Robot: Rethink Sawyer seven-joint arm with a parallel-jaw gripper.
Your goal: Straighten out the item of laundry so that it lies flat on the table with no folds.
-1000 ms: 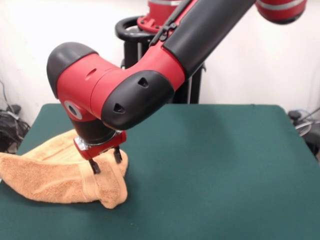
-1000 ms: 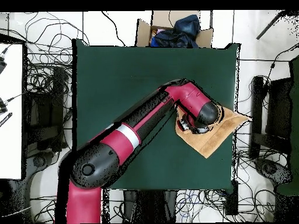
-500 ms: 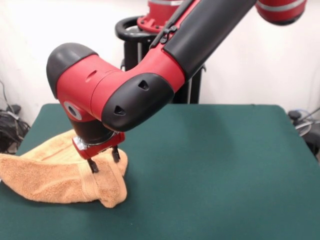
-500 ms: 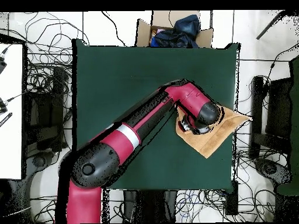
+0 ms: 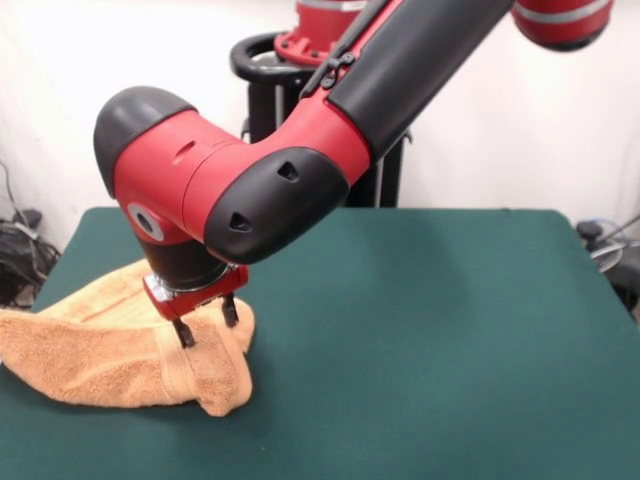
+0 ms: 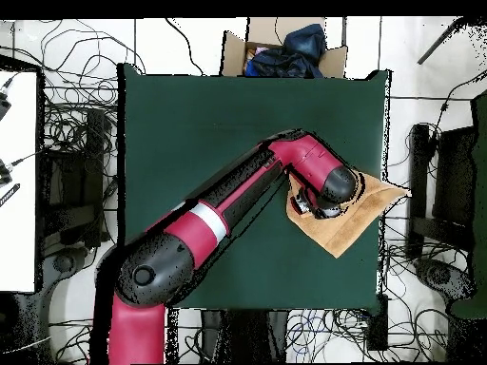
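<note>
Hovering: one spread gripper over one rumpled towel.

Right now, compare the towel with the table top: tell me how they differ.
The towel is peach-tan terry; the table is dark green.
The towel is folded and humped under the open gripper; the table lies flat.
The towel covers one side only, a corner overhanging the edge; the table is far larger.

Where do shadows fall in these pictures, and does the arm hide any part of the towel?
Front view: soft, even light; a faint shadow under the towel edge on the table. Overhead view: the arm covers the towel's inner part; the gripper shows clearly only from the front, jaws apart.
</note>
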